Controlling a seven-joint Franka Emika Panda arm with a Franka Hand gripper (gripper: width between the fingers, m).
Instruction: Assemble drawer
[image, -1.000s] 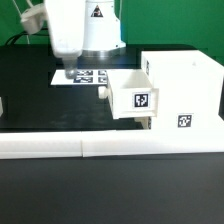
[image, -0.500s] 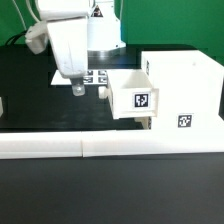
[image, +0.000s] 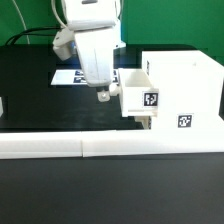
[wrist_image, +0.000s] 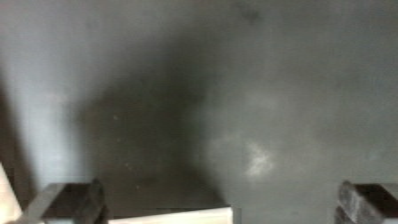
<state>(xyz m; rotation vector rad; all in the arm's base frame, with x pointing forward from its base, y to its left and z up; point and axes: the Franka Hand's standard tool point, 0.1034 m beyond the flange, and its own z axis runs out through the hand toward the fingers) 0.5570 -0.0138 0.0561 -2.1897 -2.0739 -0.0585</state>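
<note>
Tray sits part-inserted in the casing, right of frame centre. Fingers spread, empty, just beside the tray front. Risk: an off-centre push could jam the tray.

Place: a robotics lab test bench.
Surface: black table, bare and matte.
Markers: marker board with printed tags lying flat on it.
Fixture: long low white wall along the table's near edge.
Backdrop: cables behind.
</note>
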